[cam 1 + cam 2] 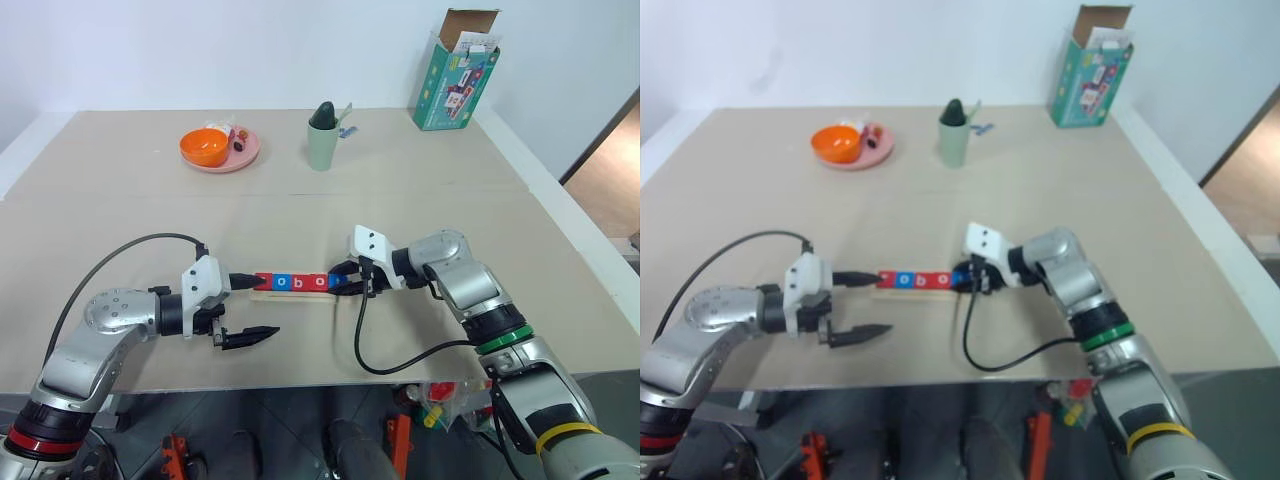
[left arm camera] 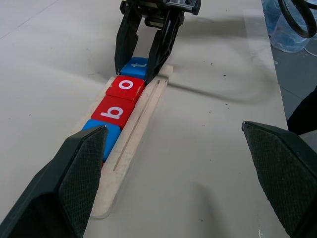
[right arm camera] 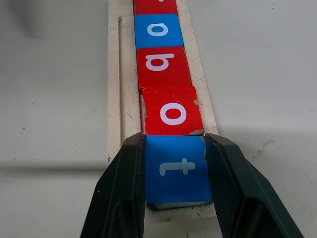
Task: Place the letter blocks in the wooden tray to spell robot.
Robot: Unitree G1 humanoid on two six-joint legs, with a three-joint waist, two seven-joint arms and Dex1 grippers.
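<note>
Wooden tray: lies flat on the tan table, near the robot's edge, between the two grippers; its long axis runs from one gripper toward the other.
Letter blocks: five tiles sit in a row in the tray, touching end to end.
Order from the right gripper's end: blue t, red o, red b, blue o, then a red tile whose letter I cannot read.
Right gripper: pinched on the blue t, one black finger pressed against each side edge of the tile; the tile lies between the fingertips, at the tray's end nearest this gripper, touching the red o.
Left gripper: spread wide and holding nothing; it sits at the tray's opposite end.
Left gripper versus tray: in the head views one finger points along the row at the red end tile; the other finger lies off the tray, on the robot's side.
Far side of table: an orange bowl on a pink plate, a green cup and an open teal carton, all well apart from the tray.
</note>
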